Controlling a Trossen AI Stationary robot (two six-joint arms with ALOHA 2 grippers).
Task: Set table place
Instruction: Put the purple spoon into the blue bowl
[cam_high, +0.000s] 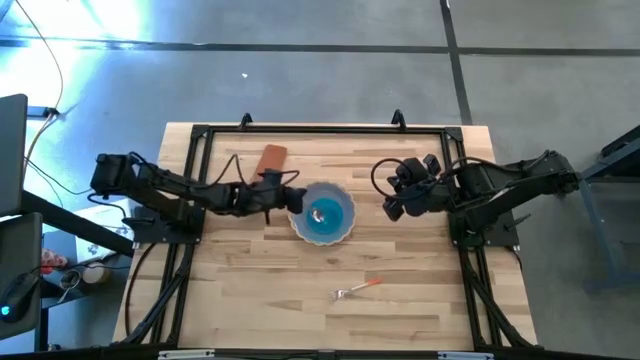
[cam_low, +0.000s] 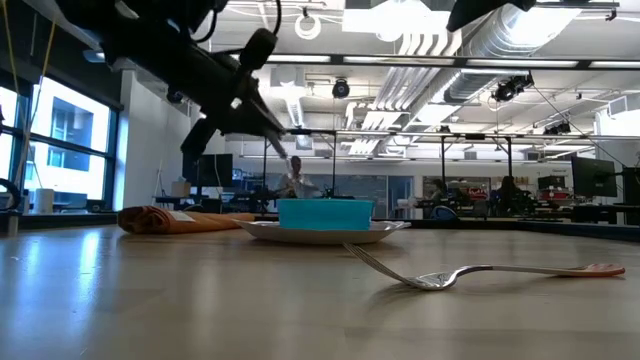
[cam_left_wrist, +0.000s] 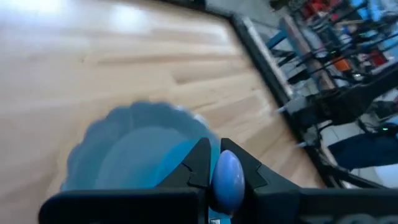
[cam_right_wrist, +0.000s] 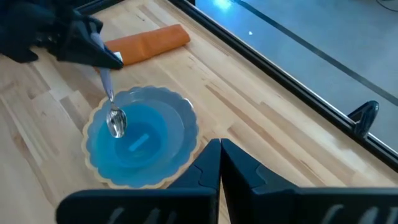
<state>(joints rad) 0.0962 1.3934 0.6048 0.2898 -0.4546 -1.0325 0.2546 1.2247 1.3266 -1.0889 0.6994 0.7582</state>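
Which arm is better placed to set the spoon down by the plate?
Left. Its end effector already grips the spoon by the handle, bowl hanging over the blue plate. The right end effector is shut and empty, off to the plate's other side.

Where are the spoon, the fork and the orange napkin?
spoon (cam_right_wrist: 116, 122), right wrist view, on its shiny bowl over the blue dish.
fork (cam_low: 455, 273), low view, on the middle of its metal neck.
orange napkin (cam_high: 271, 159), high view, on the middle of the roll.

centre: plate (cam_high: 325, 213), bowl (cam_high: 322, 212) | far-left: napkin (cam_high: 271, 159) | near: fork (cam_high: 356, 289)
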